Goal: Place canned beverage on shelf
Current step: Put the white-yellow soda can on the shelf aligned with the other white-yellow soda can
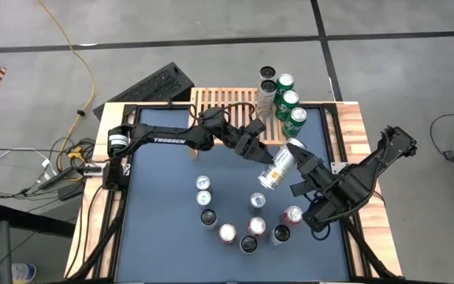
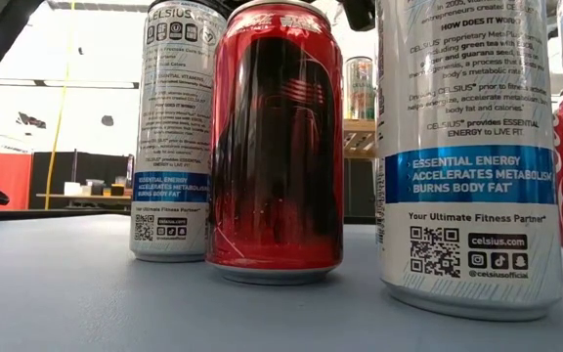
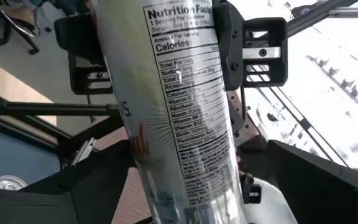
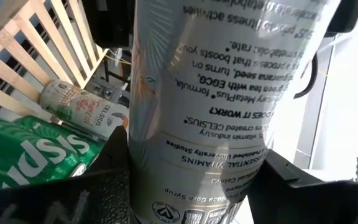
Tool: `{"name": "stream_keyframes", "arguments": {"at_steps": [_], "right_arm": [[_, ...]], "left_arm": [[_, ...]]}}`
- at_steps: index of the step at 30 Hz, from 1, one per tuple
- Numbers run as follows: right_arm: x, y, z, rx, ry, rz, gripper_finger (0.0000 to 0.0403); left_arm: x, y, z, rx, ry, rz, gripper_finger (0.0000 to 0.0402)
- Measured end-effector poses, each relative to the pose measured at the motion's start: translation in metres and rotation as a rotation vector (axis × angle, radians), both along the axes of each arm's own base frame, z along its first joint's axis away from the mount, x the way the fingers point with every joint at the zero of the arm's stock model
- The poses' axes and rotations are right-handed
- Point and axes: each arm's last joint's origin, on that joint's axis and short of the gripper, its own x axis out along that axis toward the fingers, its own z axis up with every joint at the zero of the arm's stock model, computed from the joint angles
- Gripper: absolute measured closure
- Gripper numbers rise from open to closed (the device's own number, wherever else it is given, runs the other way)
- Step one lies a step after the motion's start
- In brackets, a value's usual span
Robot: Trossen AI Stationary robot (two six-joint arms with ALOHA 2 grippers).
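The can, a tall white and silver one, hangs tilted in the air over the blue table, just in front of the shelf. Both arms are at it. The left gripper reaches across from the left side and is open around its lower end, away from the shelf; in the left wrist view its fingers stand on both sides of the can. The right gripper comes in from the right and clamps the upper end, nearest the shelf, the can filling the right wrist view between its fingers.

The shelf stands at the table's far edge, its slats bare on the left. On its right part stand three green cans in a row and two darker-topped cans beside them; the right wrist view shows green cans and a pale one on the slats.

Nearer the front, a loose ring of cans stands upright on the table. The low view looks past a red can and two white Celsius cans close to the lens.
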Motion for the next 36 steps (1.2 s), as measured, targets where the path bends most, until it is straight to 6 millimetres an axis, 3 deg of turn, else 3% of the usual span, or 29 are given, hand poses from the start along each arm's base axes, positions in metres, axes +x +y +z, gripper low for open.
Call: {"name": "stream_keyframes", "arguments": {"at_steps": [17, 25, 30, 36], "right_arm": [[0.014, -0.006, 0.000, -0.011, 0.091, -0.043, 0.0231], [0.017, -0.003, 0.001, 0.031, 0.046, -0.039, 0.0231], [0.020, 0.000, 0.002, 0.064, 0.007, -0.033, 0.0218], [0.022, 0.002, 0.003, 0.129, -0.065, -0.026, 0.0174]], "left_arm": [[0.003, -0.018, -0.003, 0.024, -0.013, -0.013, 0.0043], [0.004, -0.033, -0.003, 0.021, -0.009, -0.050, 0.0106], [0.004, -0.030, -0.003, -0.011, 0.023, -0.060, 0.0153], [0.002, -0.023, -0.001, -0.044, 0.038, -0.068, 0.0158]]}}
